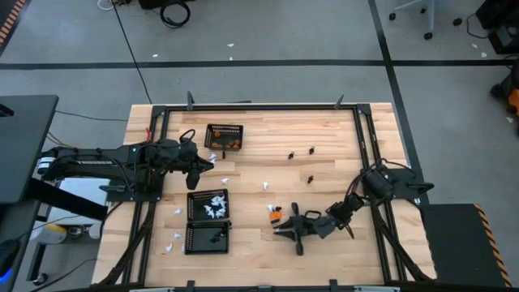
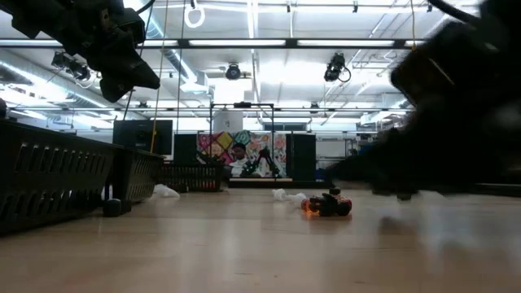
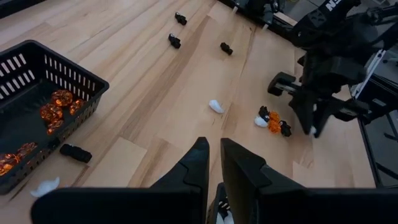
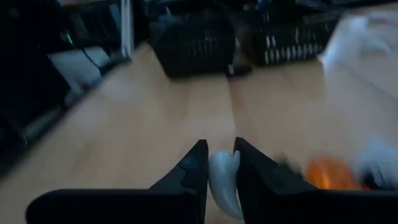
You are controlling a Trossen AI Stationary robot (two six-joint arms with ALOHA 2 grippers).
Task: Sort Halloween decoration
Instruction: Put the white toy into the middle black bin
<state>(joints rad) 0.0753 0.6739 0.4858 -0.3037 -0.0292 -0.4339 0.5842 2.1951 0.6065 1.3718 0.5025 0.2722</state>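
Small Halloween pieces lie scattered on the wooden table. A cluster of orange, black and white ones (image 1: 276, 212) (image 3: 273, 122) (image 2: 327, 205) sits near the middle, with black ones farther back (image 1: 290, 153) (image 3: 175, 42) and a white one (image 1: 265, 186) (image 3: 216, 106) between. My right gripper (image 1: 284, 229) (image 4: 221, 163) is low beside the cluster, on its near side, shut on a white piece (image 4: 222, 177). My left gripper (image 1: 199, 166) (image 3: 214, 163) hovers between the baskets with its fingers nearly together and nothing between the tips. My right gripper pinches the white piece (image 4: 224, 186) between its two fingers, at their free ends. The fingers lie low and near level, pointing toward the table's left side. I cannot tell whether the piece is clear of the wood.
Three black mesh baskets stand on the left half: one with orange pieces (image 1: 225, 136) (image 3: 37, 93), one with white pieces (image 1: 208, 204), one with black pieces (image 1: 207, 238). A black piece (image 3: 74, 152) and white ones (image 3: 45, 185) (image 1: 177, 239) lie around them. A metal frame (image 1: 259, 106) borders the table.
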